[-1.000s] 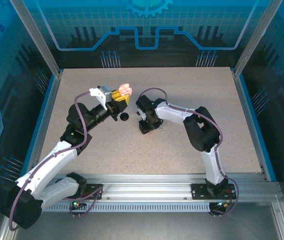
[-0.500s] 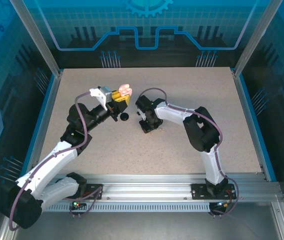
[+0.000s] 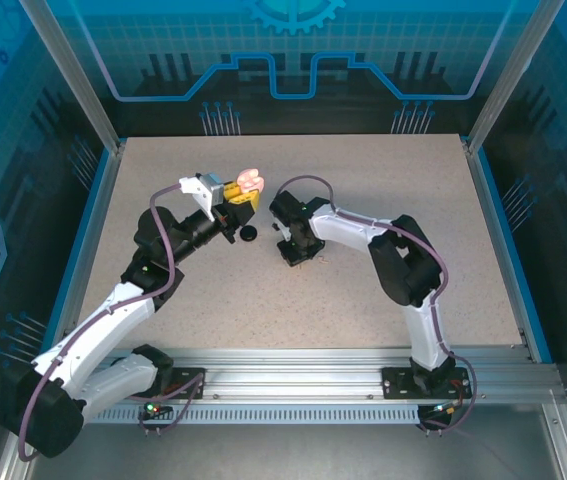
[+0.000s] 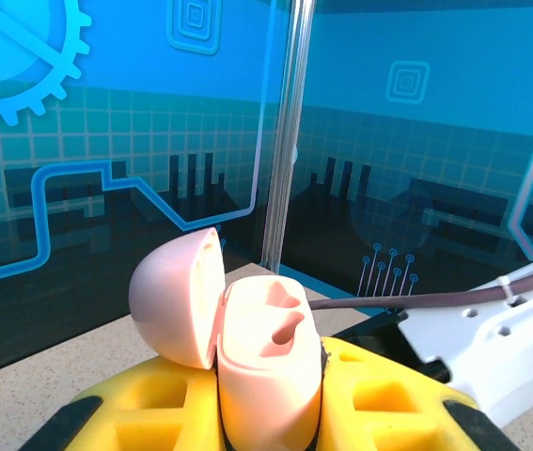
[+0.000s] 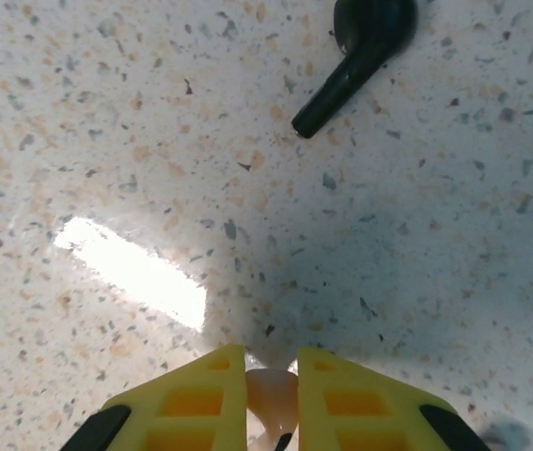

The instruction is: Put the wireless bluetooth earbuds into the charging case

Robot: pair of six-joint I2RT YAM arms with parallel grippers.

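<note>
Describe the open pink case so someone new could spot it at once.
From the speckled table, follow the left arm to its yellow fingers. Clamped between them, off the surface, is the pink case, domed lid flipped open. The black earbud nearby is dark, stemmed and lies on the table.

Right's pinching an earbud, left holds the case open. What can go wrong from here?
1. Pink earbud sits at the tips of the right gripper; it may slip or twist on lifting.
2. Case in the left gripper has small shaped sockets; a twisted earbud could miss or jam.
3. Black earbud lies nearby; a sweep may knock it.
</note>
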